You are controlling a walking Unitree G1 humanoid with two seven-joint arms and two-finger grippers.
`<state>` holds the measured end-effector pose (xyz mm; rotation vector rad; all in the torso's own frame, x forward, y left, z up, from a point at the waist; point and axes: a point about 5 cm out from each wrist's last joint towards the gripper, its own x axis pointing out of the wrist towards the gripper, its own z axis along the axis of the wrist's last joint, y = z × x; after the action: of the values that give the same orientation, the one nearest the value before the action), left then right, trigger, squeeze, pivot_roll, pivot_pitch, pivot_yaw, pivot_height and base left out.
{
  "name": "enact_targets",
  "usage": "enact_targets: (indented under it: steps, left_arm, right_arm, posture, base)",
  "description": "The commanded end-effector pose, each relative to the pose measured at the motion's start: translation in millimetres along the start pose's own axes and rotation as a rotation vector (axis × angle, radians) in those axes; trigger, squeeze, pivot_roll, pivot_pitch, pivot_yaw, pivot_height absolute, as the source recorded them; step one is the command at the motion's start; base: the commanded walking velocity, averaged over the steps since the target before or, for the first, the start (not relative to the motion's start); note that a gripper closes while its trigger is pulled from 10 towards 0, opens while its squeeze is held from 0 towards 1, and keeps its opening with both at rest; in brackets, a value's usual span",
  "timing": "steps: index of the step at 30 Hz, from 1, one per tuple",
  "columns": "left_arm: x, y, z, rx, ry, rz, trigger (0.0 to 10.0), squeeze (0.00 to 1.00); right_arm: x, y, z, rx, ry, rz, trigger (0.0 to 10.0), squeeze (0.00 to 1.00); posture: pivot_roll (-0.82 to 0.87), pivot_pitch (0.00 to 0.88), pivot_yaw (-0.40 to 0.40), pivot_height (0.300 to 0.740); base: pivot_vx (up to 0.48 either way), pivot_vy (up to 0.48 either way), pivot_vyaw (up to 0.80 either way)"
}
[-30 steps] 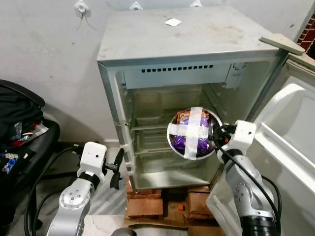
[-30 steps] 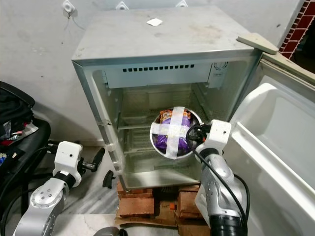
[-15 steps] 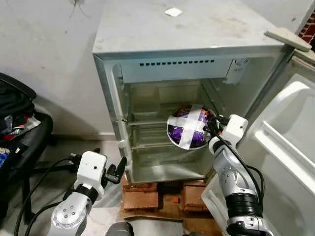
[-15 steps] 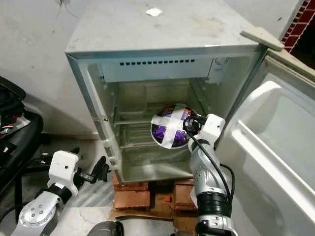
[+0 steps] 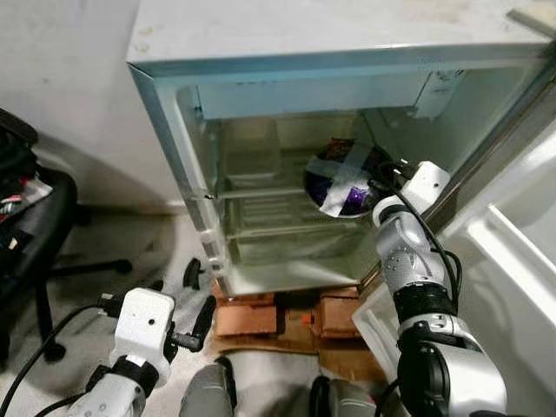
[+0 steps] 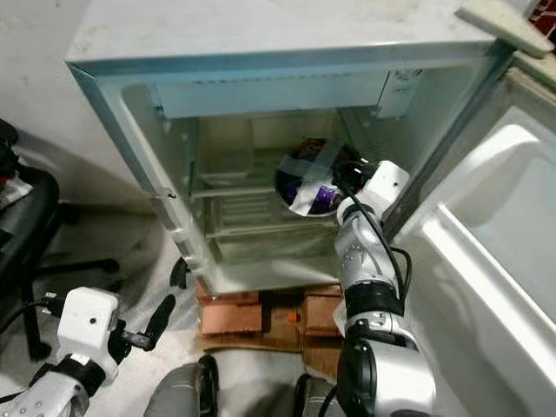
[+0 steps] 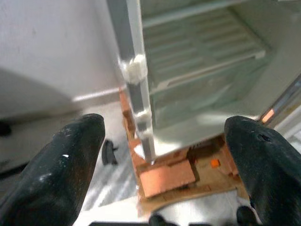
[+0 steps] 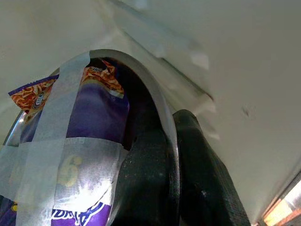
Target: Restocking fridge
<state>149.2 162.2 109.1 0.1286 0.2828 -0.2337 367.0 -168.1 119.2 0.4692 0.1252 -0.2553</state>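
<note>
Inside the fridge (image 5: pixel 261 113), upper right of frame, the right pincer (image 5: pixel 382 189) clamps the bowl (image 5: pixel 346 176) rim; left pincer (image 7: pixel 160 160) hangs apart at lower left.

You are looking at one fridge (image 5: pixel 287 52) with one open door (image 6: pixel 495 261), one steel bowl (image 5: pixel 345 176) holding one purple snack packet (image 8: pixel 89 122) under two crossed tape strips (image 8: pixel 47 136), two pincers (image 7: pixel 160 160) (image 8: pixel 174 183), and one black chair (image 5: pixel 35 234).
</note>
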Motion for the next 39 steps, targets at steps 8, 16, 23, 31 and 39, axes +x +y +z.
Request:
enact_targets:
  steps: [8,16,23,31,39]
  left_arm:
    - [-28.8,-7.7,9.8,-0.046,0.047,0.044,10.0,0.00]
    - [-34.7,-11.8,13.1,-0.059,0.058,0.079,10.0,0.00]
    - [-39.8,-13.1,14.1,-0.071,0.073,0.114,10.0,0.00]
    - [-36.4,-16.4,13.7,-0.076,0.076,0.105,10.0,0.00]
    - [-32.1,-16.3,10.3,-0.087,0.089,0.125,10.0,0.00]
  right_arm:
    - [12.7,22.6,0.7,0.093,0.020,-0.024,10.0,0.00]
    - [16.2,61.2,9.9,0.173,0.046,0.087,10.0,0.00]
    - [20.5,78.9,30.1,0.269,0.035,0.088,10.0,0.00]
    - [23.0,75.5,38.3,0.345,0.031,0.015,10.0,0.44]
    - [26.2,63.0,42.2,0.488,0.037,-0.032,10.0,1.00]
  posture:
    - [0.31,0.394,-0.070,0.740]
    - [0.36,0.387,-0.115,0.740]
    - [0.38,0.384,-0.131,0.740]
    - [0.37,0.383,-0.131,0.740]
    - [0.36,0.361,-0.142,0.740]
  base:
    - [0.000,0.000,0.00]
    - [0.000,0.000,0.00]
    - [0.000,0.000,0.00]
    - [0.000,0.000,0.00]
    - [0.000,0.000,0.00]
